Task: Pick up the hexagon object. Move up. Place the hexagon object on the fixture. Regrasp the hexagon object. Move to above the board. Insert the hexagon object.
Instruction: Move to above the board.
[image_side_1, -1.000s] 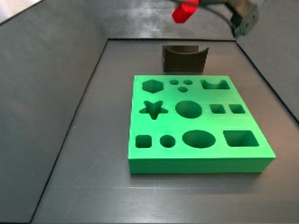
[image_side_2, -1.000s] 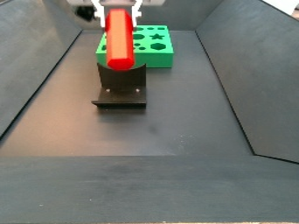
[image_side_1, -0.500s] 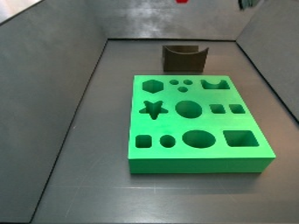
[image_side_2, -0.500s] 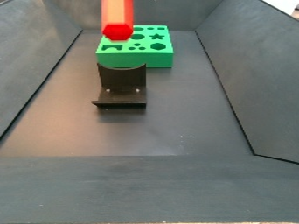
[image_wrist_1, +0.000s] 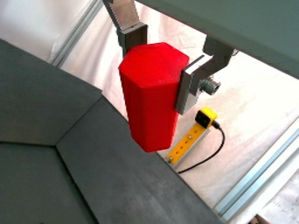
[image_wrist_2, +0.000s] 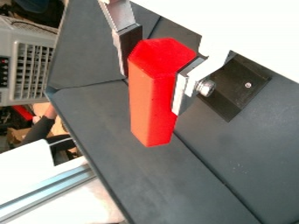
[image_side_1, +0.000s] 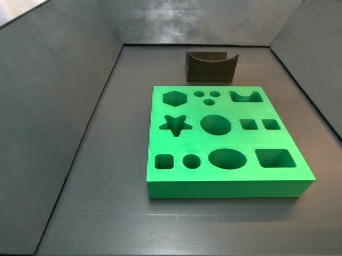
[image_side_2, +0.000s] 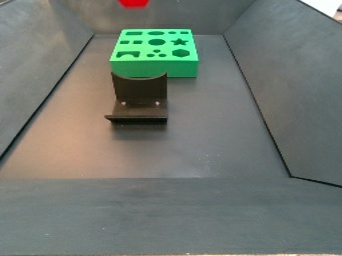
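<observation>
In both wrist views my gripper (image_wrist_1: 162, 66) (image_wrist_2: 158, 61) is shut on the hexagon object (image_wrist_1: 152, 101) (image_wrist_2: 152, 101), a glossy red prism held upright between the silver fingers (image_wrist_1: 131, 37). It hangs high above the floor. Only its red lower tip (image_side_2: 134, 3) shows at the top edge of a side view, and the gripper itself is outside both side views. The green board (image_side_1: 262, 142) (image_side_2: 154, 68) lies flat with its shaped holes empty. The dark fixture (image_side_1: 210, 66) (image_side_2: 138, 95) stands beside the board, its notch empty.
Sloping dark grey walls (image_side_1: 67, 80) (image_side_2: 267, 70) enclose the floor on all sides. Beyond the enclosure a yellow cable plug (image_wrist_1: 205, 118) lies outside the wall.
The gripper has risen with the hexagon object. It left the top of one side view, and in the other only the peg's lower tip remains. Board and fixture have not moved.
</observation>
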